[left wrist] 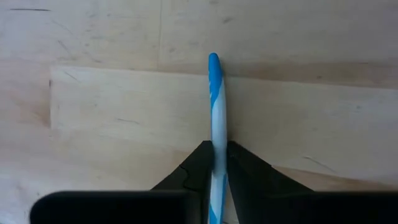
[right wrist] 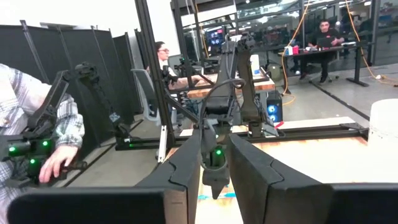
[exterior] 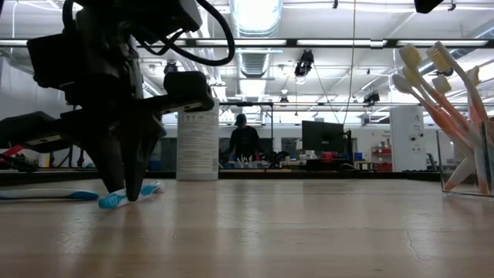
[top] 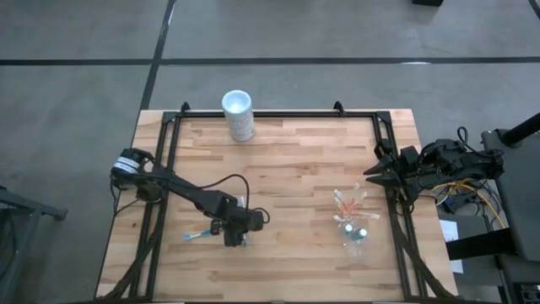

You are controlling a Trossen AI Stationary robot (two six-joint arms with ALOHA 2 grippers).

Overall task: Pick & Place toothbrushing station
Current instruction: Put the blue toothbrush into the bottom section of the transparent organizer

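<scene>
No brand or legible writing is seen; the printed label on the tall opaque white cup (top: 238,114) at the far edge of the pale wooden plank bench (top: 287,160) cannot be read.

The left arm is stretched from the bench's left side toward the near-centre, wrist bent down, so that the left claw (top: 234,239) points at the wood. In the left wrist view its fingers (left wrist: 200,163) are seen narrowly set, one on each side of the thin blue-and-white toothbrush (left wrist: 216,118), which lies flat on the bench. Whether the fingers press on the handle or merely flank it cannot be told. In the low view the brush's blue end (exterior: 116,199) shows at the fingertips.

Toward the right, the small see-through clear plastic cup (top: 354,234) stands near the front edge, with the orange-and-white toothbrushes (top: 350,203) fanned out in it; the caps are too small to make out.

The right arm is held at the bench's right edge, the right claw (top: 369,171) pointing inward, fingers narrowly apart and holding nothing.
</scene>
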